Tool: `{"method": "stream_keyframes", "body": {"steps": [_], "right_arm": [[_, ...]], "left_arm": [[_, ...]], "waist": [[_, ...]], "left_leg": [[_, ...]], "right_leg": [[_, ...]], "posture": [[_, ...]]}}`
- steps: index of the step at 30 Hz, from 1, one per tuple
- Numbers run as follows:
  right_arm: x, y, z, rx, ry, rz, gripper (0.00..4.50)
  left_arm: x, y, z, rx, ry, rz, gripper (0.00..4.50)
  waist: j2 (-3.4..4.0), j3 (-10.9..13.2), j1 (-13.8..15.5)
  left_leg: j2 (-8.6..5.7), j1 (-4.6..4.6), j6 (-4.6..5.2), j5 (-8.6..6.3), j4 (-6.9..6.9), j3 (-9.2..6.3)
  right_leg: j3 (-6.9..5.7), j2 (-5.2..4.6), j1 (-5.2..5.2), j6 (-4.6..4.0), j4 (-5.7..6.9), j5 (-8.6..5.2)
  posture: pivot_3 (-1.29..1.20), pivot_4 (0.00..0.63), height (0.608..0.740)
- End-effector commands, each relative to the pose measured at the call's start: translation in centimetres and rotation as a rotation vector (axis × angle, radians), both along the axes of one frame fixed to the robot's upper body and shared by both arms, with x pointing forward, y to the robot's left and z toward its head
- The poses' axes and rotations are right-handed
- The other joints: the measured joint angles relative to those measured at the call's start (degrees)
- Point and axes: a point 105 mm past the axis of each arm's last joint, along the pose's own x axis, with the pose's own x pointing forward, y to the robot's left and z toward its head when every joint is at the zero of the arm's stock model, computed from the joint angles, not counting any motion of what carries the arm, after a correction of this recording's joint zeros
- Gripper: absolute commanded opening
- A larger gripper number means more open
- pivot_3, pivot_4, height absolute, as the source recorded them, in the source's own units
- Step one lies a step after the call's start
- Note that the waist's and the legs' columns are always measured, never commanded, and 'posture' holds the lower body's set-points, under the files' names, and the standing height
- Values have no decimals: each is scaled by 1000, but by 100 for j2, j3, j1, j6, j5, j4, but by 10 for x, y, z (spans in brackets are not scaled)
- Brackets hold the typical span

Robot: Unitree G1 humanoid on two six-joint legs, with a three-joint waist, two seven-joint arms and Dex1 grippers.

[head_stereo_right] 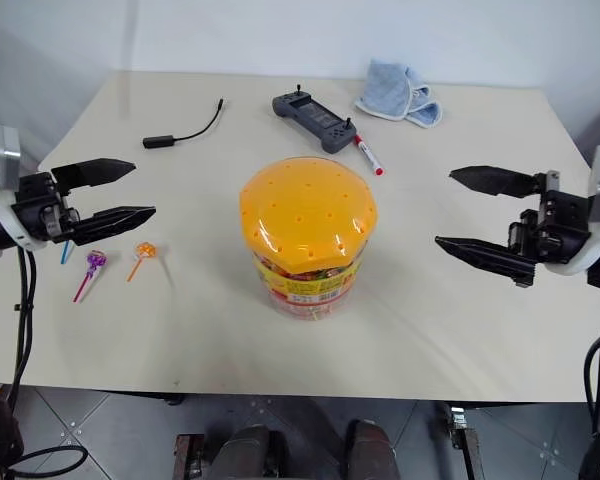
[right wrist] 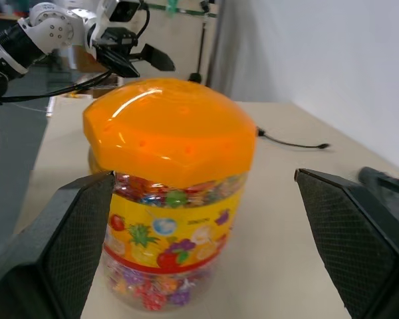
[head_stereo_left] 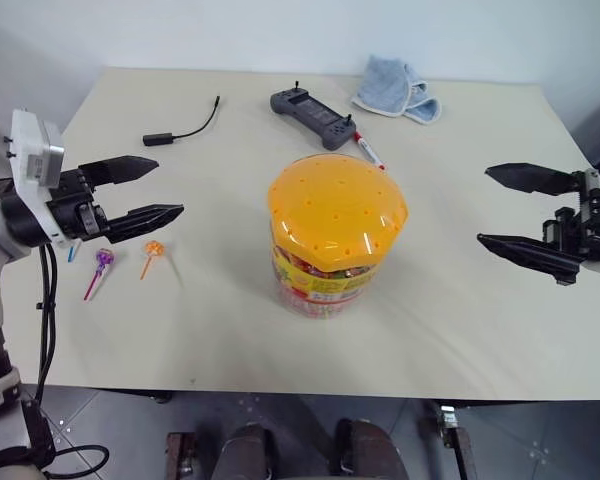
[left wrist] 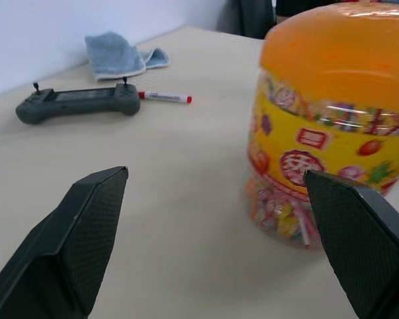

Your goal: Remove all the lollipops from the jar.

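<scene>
Three lollipops [head_stereo_left: 102, 259] are lying on the worktop [head_stereo_left: 460, 200] just below our open, empty left gripper [head_stereo_left: 145, 190]; jar [head_stereo_left: 335, 235] is standing between it and the open right gripper [head_stereo_left: 505, 207]. We are judging extraction unfinished, next checking the jar.

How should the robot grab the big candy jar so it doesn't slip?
Probably by the straight clear wall of the jar, below the domed orange lid, one tool from each side. It stands upright between the open left tool and right tool.

The left gripper [head_stereo_left: 145, 190] has black tapered fingers (cross-hatched inside). A white housing sits behind it. Black cables hang from that arm.
</scene>
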Motion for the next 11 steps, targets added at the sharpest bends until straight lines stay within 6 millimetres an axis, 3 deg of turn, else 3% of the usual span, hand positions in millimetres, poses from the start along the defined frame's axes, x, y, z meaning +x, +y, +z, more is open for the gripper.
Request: {"method": "stream_keyframes", "body": {"steps": [1, 7, 11], "right_arm": [[-2, 3, -8, -18, 27, 39, 4500], [-1, -2, -38, -92, 117, 49, 4500], [6, -4, -58, -95, 142, -10, 4500]], "left_arm": [[-24, -15, -10, -8, 45, -112, 4490], [-50, -8, -52, 53, 165, -146, 4490], [-56, -3, -69, 59, 197, -121, 4490]], "waist": [[0, 0, -2], [0, 0, -20], [1, 0, 0]], "left_leg": [[-1, 0, 2, -1, 0, -1], [1, 3, 5, -3, -3, -1], [2, 2, 4, -3, -4, 4]], "right_leg": [[1, -1, 0, 0, 3, 0], [4, 1, 0, 0, -5, 0], [3, 2, 0, 0, -12, 0]], "posture": [[0, 150, 740], [0, 150, 740], [0, 150, 740]]}}
